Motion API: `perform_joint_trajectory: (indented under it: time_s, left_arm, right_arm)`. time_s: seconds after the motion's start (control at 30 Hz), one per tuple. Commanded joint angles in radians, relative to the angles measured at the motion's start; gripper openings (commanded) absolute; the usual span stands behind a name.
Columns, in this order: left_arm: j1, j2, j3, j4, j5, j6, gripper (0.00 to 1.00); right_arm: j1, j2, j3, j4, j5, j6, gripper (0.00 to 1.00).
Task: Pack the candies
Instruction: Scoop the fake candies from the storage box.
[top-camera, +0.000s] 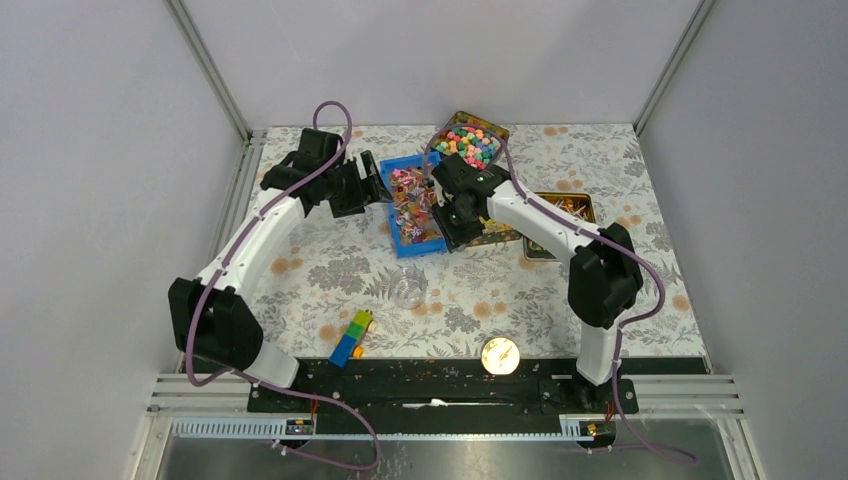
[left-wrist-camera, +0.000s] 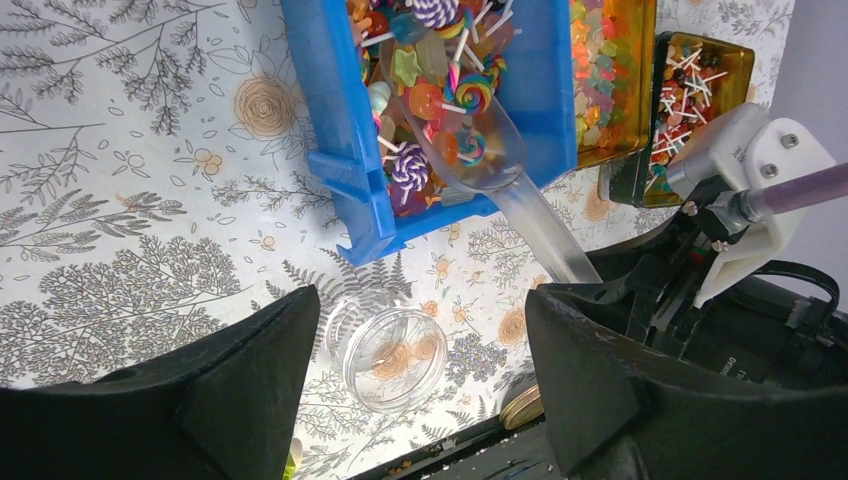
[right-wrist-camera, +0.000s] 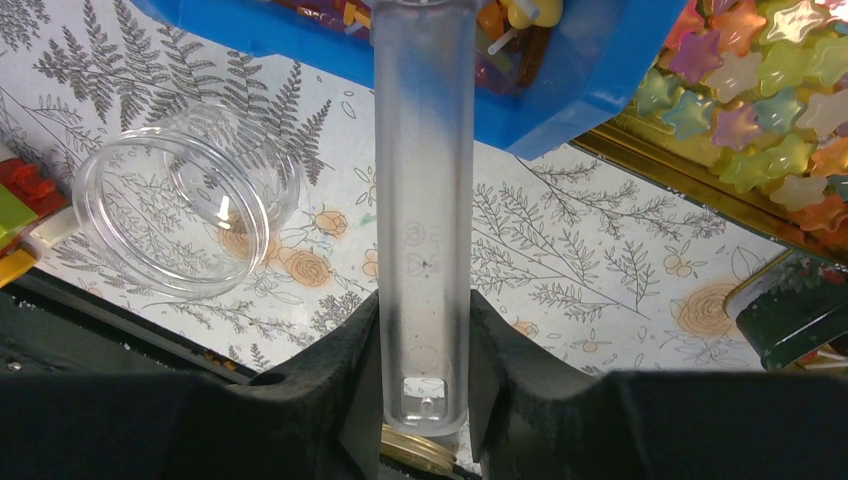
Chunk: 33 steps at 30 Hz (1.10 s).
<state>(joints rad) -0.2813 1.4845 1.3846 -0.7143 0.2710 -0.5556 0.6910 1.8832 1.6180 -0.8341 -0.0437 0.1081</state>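
I judge the packing barely begun: my right gripper (right-wrist-camera: 423, 335) is clamped tight on the handle of the clear scoop (left-wrist-camera: 478, 140), whose bowl lies out ahead of those fingers, down among the candies (left-wrist-camera: 410, 165) in the blue bin (left-wrist-camera: 340, 120). The clear jar (right-wrist-camera: 185, 215), off to the left of the handle and nearer to me than the bin, holds nothing that I can see. Every candy in view lies in the bin or the tins near it, so what is left is lifting a scoopful, tipping it into the jar, and likely closing it with the gold lid (top-camera: 500, 355), which sits back by my bases. My left gripper (left-wrist-camera: 420, 315) stands wide with nothing between its jaws, the bin's near corner ahead of it and the jar just below its tips. The left wrist view alone shows the scoop's bowl and the swirl lollipops at it, though through clear plastic I cannot tell which lie inside it and which beneath. The right wrist view cuts the bowl off but shows my grip on the handle plainly, and the jar's open mouth; whether that jar stands upright or tipped I cannot tell. Only the top view shows the whole lid and both arms flanking the bin.
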Motion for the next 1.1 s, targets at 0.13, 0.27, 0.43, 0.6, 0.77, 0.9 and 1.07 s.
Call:
perform_joint_trajectory:
  time_s: [0.13,0.27,0.43,0.6,0.77,0.9,1.07]
  left_arm:
    - [0.010,-0.075,-0.058,0.016,-0.019,0.020,0.77]
    - [0.010,-0.094,-0.077,0.016,-0.013,0.018,0.77]
    - [0.010,-0.116,-0.102,0.019,-0.004,0.012,0.77]
    - [0.010,-0.147,-0.142,0.034,0.003,-0.003,0.77]
    - [0.009,-0.178,-0.187,0.052,0.009,-0.023,0.77]
    - [0.009,-0.192,-0.212,0.063,0.009,-0.035,0.77]
    - [0.008,-0.186,-0.218,0.071,0.015,-0.045,0.77]
  right_arm:
    - [0.014,-0.141,-0.103,0.132,0.026,-0.037,0.00]
    - [0.024,-0.196,-0.162,0.168,0.037,-0.048,0.00]
    - [0.039,-0.267,-0.232,0.205,0.036,-0.064,0.00]
    - [0.049,-0.344,-0.295,0.234,0.039,-0.062,0.00]
    - [0.054,-0.404,-0.355,0.259,0.066,-0.061,0.00]
    - [0.054,-0.422,-0.373,0.268,0.066,-0.060,0.00]
    - [0.053,-0.387,-0.358,0.268,0.048,-0.065,0.00]
